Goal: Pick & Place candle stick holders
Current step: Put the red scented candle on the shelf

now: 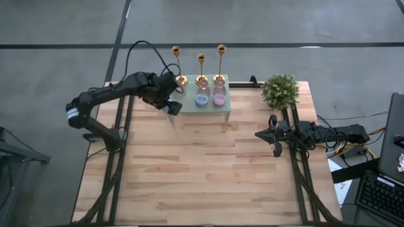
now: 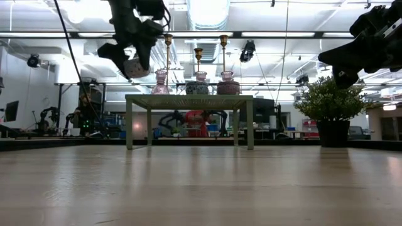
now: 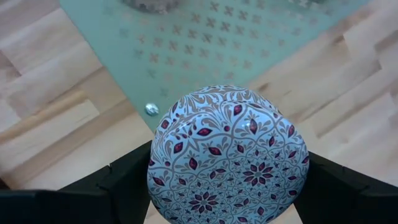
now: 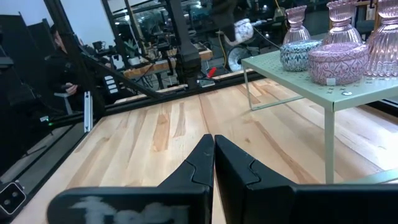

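Three gold candle stick holders stand upright on their round bases along the far edge of a small pale green table. A blue tin and a pink tin sit in front of them. My left gripper hovers over that small table's near left corner, shut on a round white tin with a maroon flower pattern. My right gripper rests shut at the right side, holding nothing. My left gripper pinches the round tin by its two opposite side walls between its two fingers. The fingers point steeply down from above. The tin is lifted clear, high above the wood and the green table top, its patterned lid facing the wrist camera.
A potted green plant stands at the far right of the wooden table. Pink glass vases stand on the green table among the tins. Cables and a keyboard lie beyond the right edge. The near half of the wood is bare.
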